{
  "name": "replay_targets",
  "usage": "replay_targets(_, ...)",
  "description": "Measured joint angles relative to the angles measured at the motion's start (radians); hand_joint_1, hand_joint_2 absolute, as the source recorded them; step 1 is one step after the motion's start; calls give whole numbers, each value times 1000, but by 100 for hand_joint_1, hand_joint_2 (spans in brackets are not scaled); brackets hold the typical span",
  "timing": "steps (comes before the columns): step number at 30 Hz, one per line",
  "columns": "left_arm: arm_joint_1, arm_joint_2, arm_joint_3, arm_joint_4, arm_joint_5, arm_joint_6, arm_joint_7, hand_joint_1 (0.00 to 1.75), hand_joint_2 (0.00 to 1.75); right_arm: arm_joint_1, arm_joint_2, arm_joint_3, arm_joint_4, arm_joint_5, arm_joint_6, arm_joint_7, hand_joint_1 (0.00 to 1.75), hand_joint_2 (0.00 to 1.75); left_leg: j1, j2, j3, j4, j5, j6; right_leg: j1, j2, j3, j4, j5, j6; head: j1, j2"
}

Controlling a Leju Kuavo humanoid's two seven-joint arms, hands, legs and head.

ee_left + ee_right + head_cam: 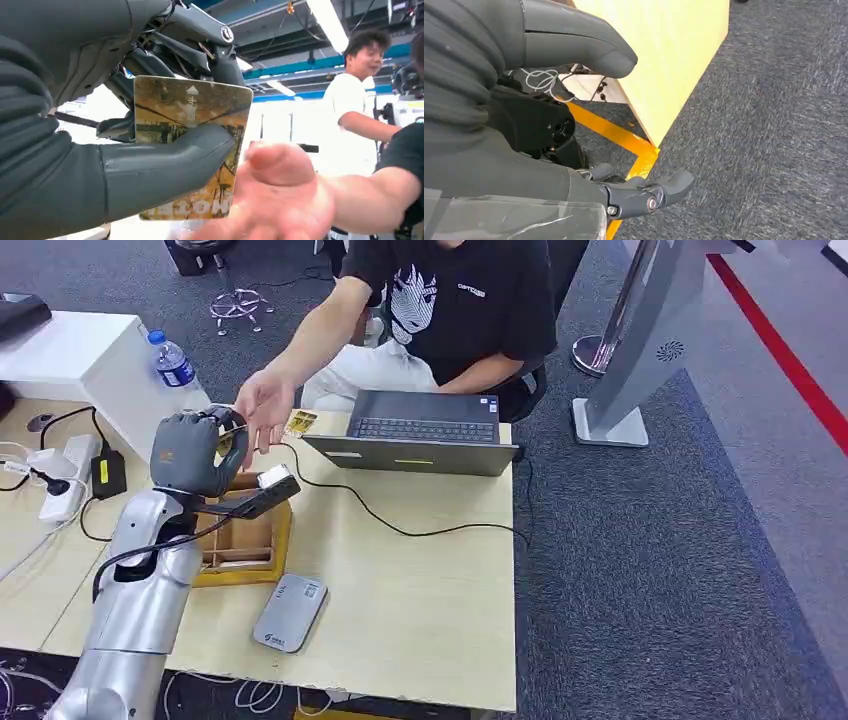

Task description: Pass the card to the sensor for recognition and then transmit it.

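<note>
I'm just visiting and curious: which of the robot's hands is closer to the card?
The left. The left hand grips the card itself, raised over the table by a person's open hand. The right hand hangs beside the table's edge, above the carpet.

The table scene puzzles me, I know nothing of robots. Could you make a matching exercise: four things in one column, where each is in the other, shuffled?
Things:
1. card
2. laptop
3. water bottle
4. grey card reader

Places:
A. beside the white cabinet
B. flat on the table near its front edge
C. open at the table's far edge, before the seated person
D. held in the robot's left hand

Pairs: 1-D, 2-C, 3-A, 4-B
</note>
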Motion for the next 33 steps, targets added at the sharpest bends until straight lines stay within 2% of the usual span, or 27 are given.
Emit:
replay_targets(6, -32, 0, 18, 94, -6, 6, 0, 175, 175, -1, 0, 1, 2, 3, 0, 0, 0, 175, 0, 0, -1, 0, 0, 0, 0, 0, -1, 0, 0, 0, 0, 0)
replay_targets(7, -33, 0, 20, 101, -6, 7, 0, 159, 175, -1, 0, 1, 2, 4, 0, 0, 0, 175, 0, 0, -1, 0, 0, 0, 0, 0, -1, 0, 0, 0, 0, 0)
replay_targets(8, -35, 0, 21, 107, -7, 9, 0, 0, 175, -1, 0, 1, 2, 4, 0, 0, 0, 175, 0, 0, -1, 0, 0, 0, 0, 0, -1, 0, 0, 0, 0, 0)
replay_targets(11, -36, -1, 24, 119, 5, 28, -17, 0, 175, -1, 0, 1, 2, 2, -2, 0, 0, 175, 0, 0, -2, 0, 0, 0, 0, 0, -2, 0, 0, 0, 0, 0)
replay_targets(14, -22, -19, 43, 113, 65, 74, -63, 0, 175, -1, 0, 1, 3, -8, -10, -5, 0, 175, 0, 0, -3, 0, 0, 0, 0, 0, -2, 0, 0, 0, 0, 0)
replay_targets(17, 37, -59, 84, 39, 187, 102, -139, 0, 175, 0, 2, -2, 5, -21, -20, -13, 0, 175, 0, 0, -3, 0, 0, 0, 0, 1, -3, 0, 0, 0, 0, 0)
replay_targets(21, 141, -131, 174, -100, 403, 96, -266, 0, 175, 2, 11, -13, 5, -41, -35, -27, 0, 175, 0, 1, -4, 0, -1, 0, 0, 2, -4, 0, 0, 0, 0, 0)
replay_targets(25, 219, -204, 330, -215, 668, 23, -385, 0, 175, 4, 24, -33, 5, -55, -47, -35, 0, 175, 0, 1, -4, 0, -1, 0, 0, 2, -4, 0, 0, 0, 0, 0)
replay_targets(28, 241, -246, 495, -237, 852, -125, -406, 0, 175, 4, 29, -50, 4, -70, -65, -41, 0, 175, 0, 1, -5, -1, -1, 0, 0, 1, -4, 0, -1, 0, 0, 0)
replay_targets(30, 241, -249, 607, -205, 895, -187, -436, 5, 175, 4, 32, -58, 4, -70, -85, -42, 0, 175, 0, 1, -4, -1, -1, 0, 0, 1, -5, 0, -1, 0, 0, 0)
replay_targets(31, 241, -249, 653, -185, 904, -200, -445, 154, 175, 4, 33, -61, 4, -71, -89, -42, 0, 175, 0, 1, -4, -1, 0, 0, 0, 1, -5, 0, -1, 0, 0, 0)
replay_targets(32, 241, -248, 694, -164, 913, -207, -447, 175, 175, 4, 34, -63, 4, -72, -95, -42, 0, 175, 0, 1, -4, -1, 0, 0, 0, 1, -5, 0, -1, 0, 0, 0)
replay_targets(33, 237, -245, 729, -135, 924, -213, -447, 175, 175, 4, 35, -66, 4, -72, -101, -39, 154, 175, 0, 0, -4, -1, 0, 0, 0, 1, -4, 0, -1, 0, 0, 0)
